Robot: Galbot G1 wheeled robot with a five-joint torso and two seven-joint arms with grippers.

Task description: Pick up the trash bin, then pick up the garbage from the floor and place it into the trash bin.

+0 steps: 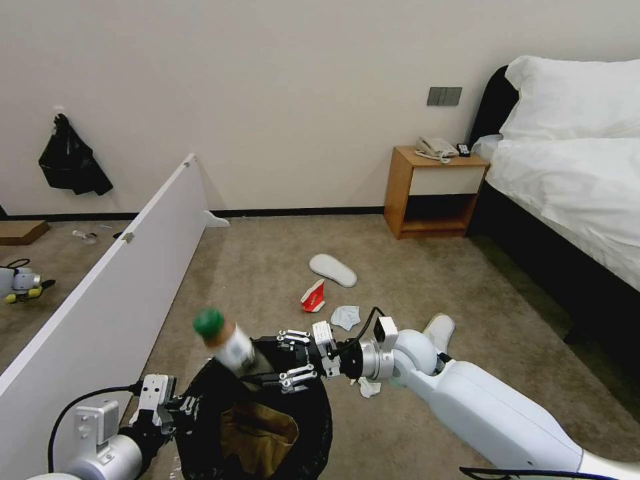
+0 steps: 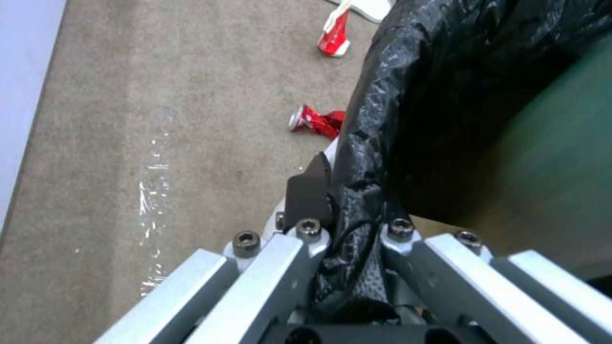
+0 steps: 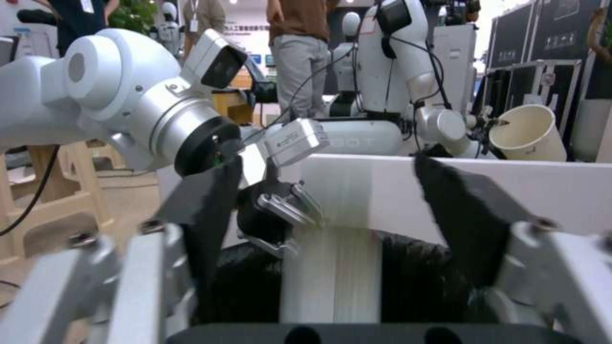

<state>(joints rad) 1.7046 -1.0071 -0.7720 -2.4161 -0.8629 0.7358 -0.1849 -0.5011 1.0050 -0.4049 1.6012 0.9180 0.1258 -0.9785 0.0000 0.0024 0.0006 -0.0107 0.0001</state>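
The trash bin (image 1: 303, 427), lined with a glossy black bag, hangs low in front of me. My left gripper (image 1: 177, 405) is shut on its bagged rim (image 2: 357, 191). A crumpled brown paper bag (image 1: 257, 430) lies inside. My right gripper (image 1: 285, 357) is open over the bin's mouth. A green-capped bottle (image 1: 223, 340) is blurred in the air just beyond its fingertips and shows as a pale streak (image 3: 332, 258) between the open fingers. On the carpet lie a red-and-white carton (image 1: 313, 297), a crushed red can (image 2: 315, 120), white tissues (image 1: 345, 316) and two white slippers (image 1: 332, 269) (image 1: 440, 330).
A long white partition board (image 1: 120, 280) runs along my left. A wooden nightstand (image 1: 433, 193) and a bed (image 1: 573, 187) stand at the right. A limp black bag (image 1: 70, 163) hangs on the far wall. Open carpet lies ahead between board and bed.
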